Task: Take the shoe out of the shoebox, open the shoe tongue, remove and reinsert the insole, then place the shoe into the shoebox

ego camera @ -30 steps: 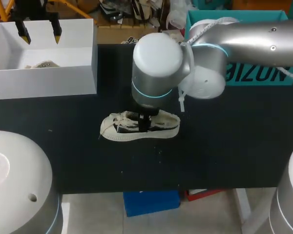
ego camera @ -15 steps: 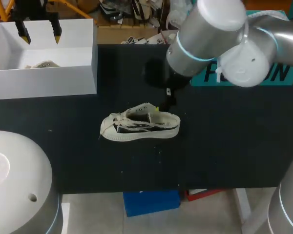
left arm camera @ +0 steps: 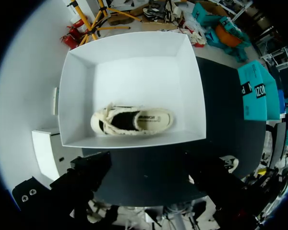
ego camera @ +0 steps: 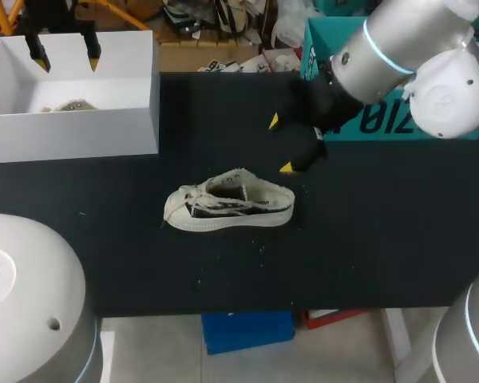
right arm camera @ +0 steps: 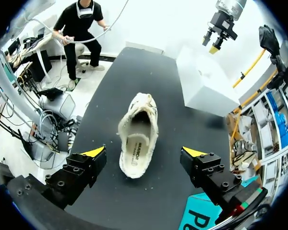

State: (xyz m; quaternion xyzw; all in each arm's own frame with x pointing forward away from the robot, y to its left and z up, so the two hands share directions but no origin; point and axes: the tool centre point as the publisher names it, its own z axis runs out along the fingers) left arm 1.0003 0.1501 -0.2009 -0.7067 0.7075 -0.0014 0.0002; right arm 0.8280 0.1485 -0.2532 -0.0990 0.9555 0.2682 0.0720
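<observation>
Shoe, cream canvas low-top with white rubber sole (ego camera: 227, 206): you have it upright on its sole on the black tabletop (ego camera: 367, 239), near the middle, outside the box, toe toward your left arm's side. In the right wrist view the shoe (right arm camera: 138, 136) lies ahead of the tool, opening upward, with a pale insole (right arm camera: 136, 152) flat inside. It has not moved over the last second.

Shoebox, white cardboard, lidless (ego camera: 72, 132): at the far left corner of the tabletop, well apart from the shoe. The left wrist view looks straight down into the shoebox (left arm camera: 134, 140); a second cream shoe (left arm camera: 132, 120) stands upright on its sole on the floor of it.

Right tool (ego camera: 280, 144): fingers wide apart, holding nothing. A second ago it was down at the shoe's opening; now it has risen and drawn back toward your right, clear of the heel. From the wrist, the right tool (right arm camera: 144, 152) has its yellow tips either side of the shoe without touching.

Left tool (ego camera: 65, 57): fingers apart, above the shoebox's far wall, unchanged.
</observation>
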